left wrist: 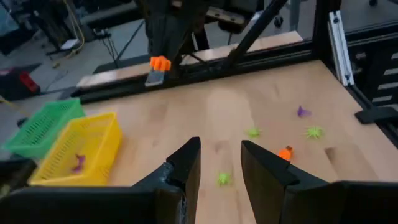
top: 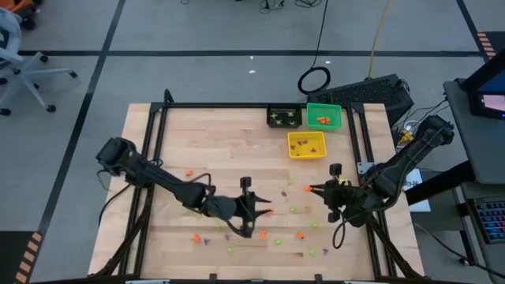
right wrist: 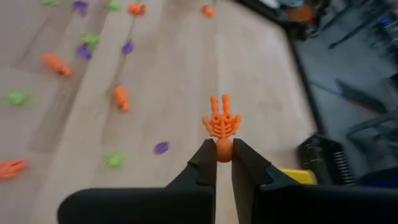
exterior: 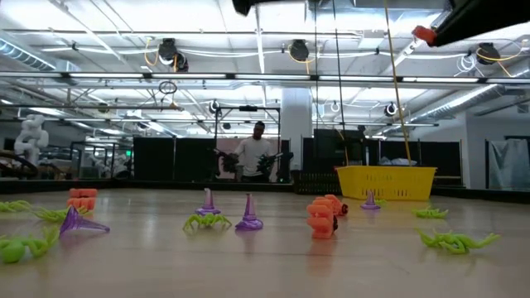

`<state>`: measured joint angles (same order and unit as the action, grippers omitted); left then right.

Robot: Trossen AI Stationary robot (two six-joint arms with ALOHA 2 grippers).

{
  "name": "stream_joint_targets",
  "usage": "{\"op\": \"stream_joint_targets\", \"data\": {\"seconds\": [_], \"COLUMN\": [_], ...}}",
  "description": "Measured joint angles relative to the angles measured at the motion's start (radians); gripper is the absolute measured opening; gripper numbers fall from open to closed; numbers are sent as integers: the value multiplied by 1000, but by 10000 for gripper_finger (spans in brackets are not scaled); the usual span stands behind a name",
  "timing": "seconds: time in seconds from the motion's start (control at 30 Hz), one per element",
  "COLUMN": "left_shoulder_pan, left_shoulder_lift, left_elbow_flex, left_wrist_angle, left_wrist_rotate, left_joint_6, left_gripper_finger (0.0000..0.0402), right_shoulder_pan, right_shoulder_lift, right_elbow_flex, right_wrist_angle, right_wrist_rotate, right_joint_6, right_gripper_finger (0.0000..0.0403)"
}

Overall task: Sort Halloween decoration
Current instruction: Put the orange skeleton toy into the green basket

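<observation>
Small orange, purple and light-green Halloween decorations (top: 298,234) (exterior: 321,217) lie scattered over the near half of the wooden table. My right gripper (top: 314,189) (right wrist: 222,155) hangs above the table's right middle, shut on an orange skeleton figure (right wrist: 222,123). It also shows far off in the left wrist view (left wrist: 158,65). My left gripper (top: 264,211) (left wrist: 221,155) hovers over the near middle, open, with nothing between its fingers. An orange piece (left wrist: 285,152) lies just past one of its fingers. My right gripper pinches the skeleton's round end (right wrist: 222,148) between its two fingertips. The ribs and limbs stick out beyond the fingers. The fingers slant down toward the table's left. The figure is lifted clear of the table.
Three square bins stand at the far right: black (top: 284,117) with green pieces, green (top: 323,116) with orange pieces, and yellow (top: 306,144) (left wrist: 81,149) with purple pieces. A black frame rail (top: 237,106) runs along the far edge. A person stands far behind the table (exterior: 257,157).
</observation>
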<state>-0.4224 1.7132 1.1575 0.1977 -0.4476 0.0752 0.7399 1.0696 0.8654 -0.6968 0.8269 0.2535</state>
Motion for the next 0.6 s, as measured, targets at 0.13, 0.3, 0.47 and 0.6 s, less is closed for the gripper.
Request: {"op": "stream_joint_targets", "data": {"seconds": [0.13, 0.3, 0.47, 0.6], "left_shoulder_pan": [22, 68, 111, 118], "left_shoulder_lift": [-49, -59, -59, -74], "left_elbow_flex": [0, 0, -13, -132], "left_wrist_angle": [-8, -6, -9, 136], "left_wrist_rotate": [70, 169, 286, 289], "left_joint_6": [65, 109, 91, 87], "left_gripper_finger": [114, 114, 114, 114], "right_shoulder_pan": [-1, -1, -1, -1], "right_shoulder_lift": [-37, -49, -49, -49], "right_elbow_flex": [0, 0, 0, 0], "right_wrist_angle": [-5, -4, -3, -3], "right_wrist_rotate": [45, 81, 93, 93], "right_joint_6": [-17, -42, -71, -96], "right_gripper_finger": [4, 4, 4, 4]}}
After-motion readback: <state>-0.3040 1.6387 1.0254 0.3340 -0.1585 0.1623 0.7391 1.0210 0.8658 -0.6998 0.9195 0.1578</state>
